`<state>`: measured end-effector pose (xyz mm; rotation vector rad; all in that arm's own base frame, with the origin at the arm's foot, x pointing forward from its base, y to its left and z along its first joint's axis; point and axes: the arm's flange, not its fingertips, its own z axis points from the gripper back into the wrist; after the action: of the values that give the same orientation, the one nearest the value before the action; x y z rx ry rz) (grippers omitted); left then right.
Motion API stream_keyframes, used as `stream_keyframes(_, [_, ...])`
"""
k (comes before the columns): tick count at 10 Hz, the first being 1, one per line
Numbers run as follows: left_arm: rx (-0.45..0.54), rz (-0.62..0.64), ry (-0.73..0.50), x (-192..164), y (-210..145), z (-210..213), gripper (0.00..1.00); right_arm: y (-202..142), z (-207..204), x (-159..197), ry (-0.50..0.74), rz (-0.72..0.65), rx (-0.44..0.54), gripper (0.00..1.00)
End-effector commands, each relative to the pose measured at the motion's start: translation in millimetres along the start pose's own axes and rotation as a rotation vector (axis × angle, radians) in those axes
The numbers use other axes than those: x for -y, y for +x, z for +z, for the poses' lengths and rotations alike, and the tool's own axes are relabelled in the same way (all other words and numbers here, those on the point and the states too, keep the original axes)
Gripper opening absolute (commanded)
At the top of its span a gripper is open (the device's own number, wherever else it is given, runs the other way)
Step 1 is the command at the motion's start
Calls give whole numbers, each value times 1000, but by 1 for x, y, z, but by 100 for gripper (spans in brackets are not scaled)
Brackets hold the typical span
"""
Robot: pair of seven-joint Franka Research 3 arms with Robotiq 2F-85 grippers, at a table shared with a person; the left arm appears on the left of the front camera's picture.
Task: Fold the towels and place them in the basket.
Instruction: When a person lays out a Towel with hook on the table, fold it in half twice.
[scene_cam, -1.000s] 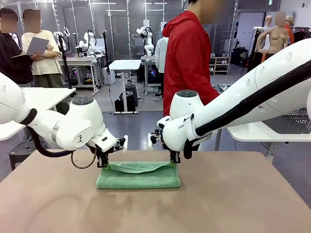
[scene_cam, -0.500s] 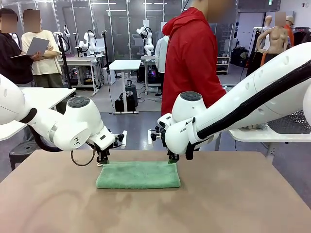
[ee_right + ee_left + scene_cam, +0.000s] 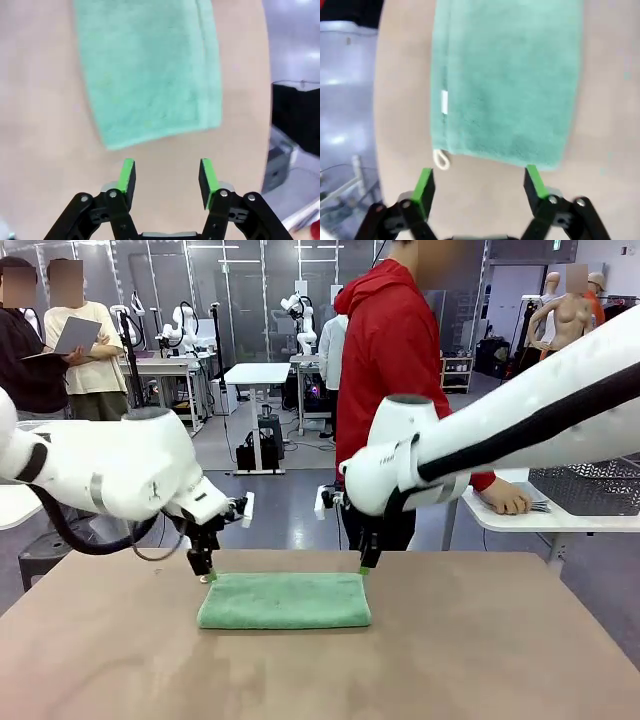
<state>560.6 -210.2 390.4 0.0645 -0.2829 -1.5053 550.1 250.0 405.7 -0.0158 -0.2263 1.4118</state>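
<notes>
Mint-green towel (image 3: pixel 284 601) lies folded mid-frame, left claw (image 3: pixel 479 171) and right claw (image 3: pixel 167 162) gaping empty at its ends; pinching one layer could unfold it.

left hand (image 3: pixel 478 172): spread wide, empty | right hand (image 3: pixel 166 165): spread, empty

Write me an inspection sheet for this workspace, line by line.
Surface: brown table, one towel on it.
Job's things: green towel folded flat at the middle, cord loop at a corner; dark mesh basket on the white side table at right.
Clutter: nothing seen.
Grippers: left gripper and right gripper open, above the towel's ends, holding nothing.
Cables: black cable looped under the left arm.
Surroundings: person in red jacket across the table, hand on the side table.
</notes>
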Motion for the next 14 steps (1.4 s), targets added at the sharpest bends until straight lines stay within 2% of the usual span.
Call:
stream_keyframes(1, [6,-18,-77,-13,-29,41,90,-2,42,-11,98,-188,-64,64])
stream_keyframes(2, [20,-23,-77,-11,-35,52,90,0,54,-16,138,-373,-69,64])
stream_keyframes(3, [35,-20,-74,-11,-42,58,90,-2,57,-16,124,-661,-120,64])
stream_keyframes(5, [131,-6,-92,-13,-59,65,90,-11,57,-22,97,-970,-79,64])
stream_keyframes(6, [190,13,-92,-14,-68,72,90,-16,58,-27,87,-1049,-59,64])
stream_keyframes(7, [254,98,-100,-15,-80,81,90,-21,61,-34,165,-1053,13,64])
stream_keyframes(8, [356,148,-98,-15,-95,90,90,-26,63,-40,203,-977,61,64])
stream_keyframes(9, [469,175,-110,-14,-113,100,90,-21,61,-19,156,-979,-83,64])
stream_keyframes(13, [706,139,-202,-17,-162,99,90,-21,61,-19,156,-979,-83,64])
stream_keyframes(14, [739,125,-208,-16,-168,97,100,-21,61,-19,156,-979,-83,64])
